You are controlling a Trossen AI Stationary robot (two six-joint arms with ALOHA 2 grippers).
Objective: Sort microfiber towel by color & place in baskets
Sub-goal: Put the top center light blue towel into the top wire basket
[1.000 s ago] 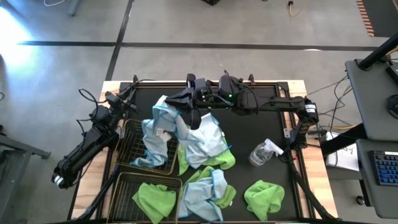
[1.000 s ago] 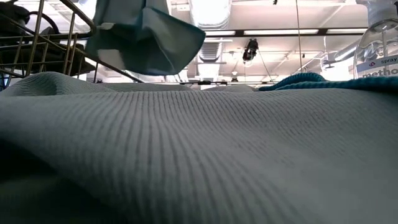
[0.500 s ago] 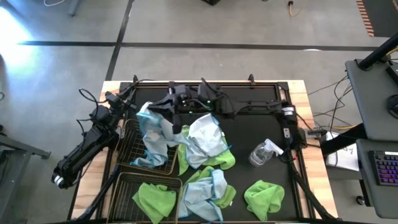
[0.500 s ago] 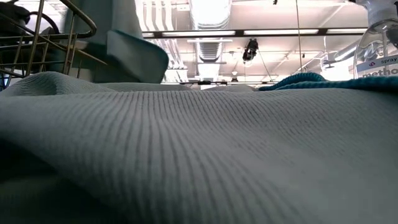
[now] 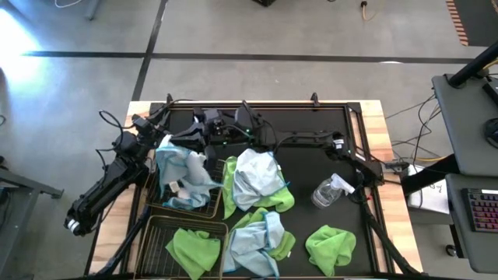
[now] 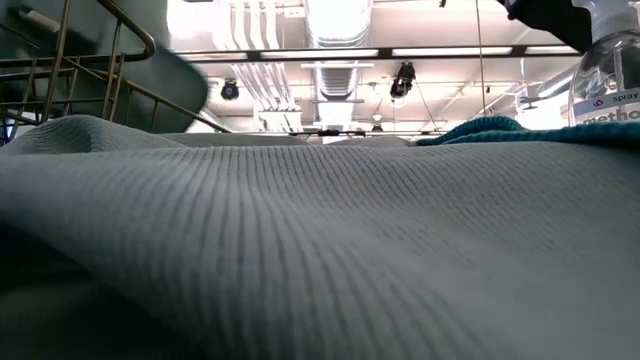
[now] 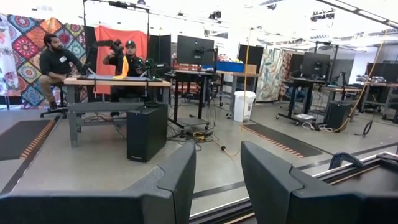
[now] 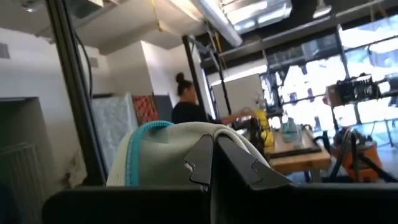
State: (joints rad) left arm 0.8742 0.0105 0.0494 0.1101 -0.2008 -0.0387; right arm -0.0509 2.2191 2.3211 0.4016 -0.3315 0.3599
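Note:
My right gripper [image 5: 191, 138] reaches across the far side of the table and stands over the far wire basket [image 5: 159, 204], shut on a pale blue-white towel [image 5: 177, 167]. That towel drapes down into the basket onto other pale cloth. The near basket [image 5: 156, 233] holds a lime green towel [image 5: 191, 249]. More towels lie loose on the mat: a pale one over green [image 5: 253, 175], another such pair [image 5: 263, 236], and a green one [image 5: 330, 246]. My left gripper [image 7: 217, 180] is open and waits at the table's left edge [image 5: 148, 126], holding nothing. My right gripper pinches the pale towel between its two shut fingers [image 8: 233, 163], at a bunched fold with a teal hem [image 8: 134, 149]; how many layers I cannot tell. The cloth hangs below the gripper, and its lower part [image 5: 183, 190] lies slack in the far basket.
A clear spray bottle [image 5: 331, 190] lies on the mat to the right of the piles, also seen in the low view [image 6: 608, 70]. A ribbed cloth [image 6: 320, 250] fills the low view's foreground. The basket's wire rim [image 6: 60, 70] stands at its left. People sit at desks beyond the table.
My right gripper has moved toward the table's left, from above the middle pile to above the far basket, carrying the pale towel along. The towel, lifted and hanging a second ago, now has its lower part spread in the basket.

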